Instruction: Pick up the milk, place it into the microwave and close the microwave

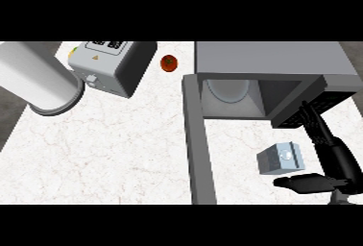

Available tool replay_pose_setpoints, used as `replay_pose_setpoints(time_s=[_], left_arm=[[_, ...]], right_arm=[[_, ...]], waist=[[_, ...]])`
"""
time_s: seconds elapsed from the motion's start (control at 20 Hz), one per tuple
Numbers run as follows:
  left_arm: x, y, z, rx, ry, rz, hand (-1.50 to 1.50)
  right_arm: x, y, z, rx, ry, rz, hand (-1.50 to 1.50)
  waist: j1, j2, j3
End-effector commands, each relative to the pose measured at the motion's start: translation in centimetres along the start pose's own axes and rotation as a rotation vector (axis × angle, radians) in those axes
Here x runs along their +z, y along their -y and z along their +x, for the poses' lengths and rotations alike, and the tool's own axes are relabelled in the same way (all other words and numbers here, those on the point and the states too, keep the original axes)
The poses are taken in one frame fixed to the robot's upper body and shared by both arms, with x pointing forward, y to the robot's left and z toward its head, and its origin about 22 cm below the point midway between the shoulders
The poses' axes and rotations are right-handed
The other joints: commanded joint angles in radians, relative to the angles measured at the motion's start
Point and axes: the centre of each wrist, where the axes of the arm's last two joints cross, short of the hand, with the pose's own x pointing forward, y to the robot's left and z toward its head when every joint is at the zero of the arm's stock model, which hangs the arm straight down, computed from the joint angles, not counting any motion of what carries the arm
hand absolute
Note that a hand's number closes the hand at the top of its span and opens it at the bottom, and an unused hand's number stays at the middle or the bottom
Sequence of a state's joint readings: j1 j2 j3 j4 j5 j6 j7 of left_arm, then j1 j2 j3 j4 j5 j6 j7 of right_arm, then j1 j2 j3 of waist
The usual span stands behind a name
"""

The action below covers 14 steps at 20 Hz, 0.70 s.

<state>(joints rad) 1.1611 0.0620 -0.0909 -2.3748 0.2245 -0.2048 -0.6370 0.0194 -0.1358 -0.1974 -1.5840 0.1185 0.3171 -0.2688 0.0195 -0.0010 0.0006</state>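
Where the white marbled desk (106, 158) fills most of the frame, a grey box-shaped microwave (269, 57) stands at the upper right. Its long grey door (199, 144) is swung fully open and runs down the middle of the frame, and a round glass plate (227, 90) shows inside the cavity. A big white cylinder with a grey rim (32, 72) stands upright at the upper left. Just right of it is a white and dark grey boxy appliance (117, 67) bearing a warning triangle and dark patches in its top that cannot be made out clearly.

The black right hand (339, 161) enters at the lower right. Its fingers (315, 127) are straight and together, pointing up onto the microwave's dark front panel (333, 89), with the thumb stuck out leftward. It grasps nothing.

The small pale grey milk carton (281, 158) stands on the desk in front of the open microwave, just left of the hand and above the thumb. A small red-brown round fruit (169, 63) sits at the top centre.
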Motion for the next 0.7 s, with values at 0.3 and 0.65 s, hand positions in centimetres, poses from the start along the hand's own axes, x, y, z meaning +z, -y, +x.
replay_pose_setpoints(time_s=[0.3, 0.65], left_arm=[[0.6, -0.8, -0.2, 0.010, 0.003, 0.009, -1.50], [1.3, -0.9, -0.3, 0.005, 0.004, 0.000, -1.50]], right_arm=[[-0.2, 0.3, -5.5, -0.029, -0.016, 0.057, -1.50], [0.8, -1.9, -7.9, -0.018, -0.065, 0.117, -1.50]], waist=[[-0.004, 0.001, 0.000], [-0.004, -0.001, 0.000]])
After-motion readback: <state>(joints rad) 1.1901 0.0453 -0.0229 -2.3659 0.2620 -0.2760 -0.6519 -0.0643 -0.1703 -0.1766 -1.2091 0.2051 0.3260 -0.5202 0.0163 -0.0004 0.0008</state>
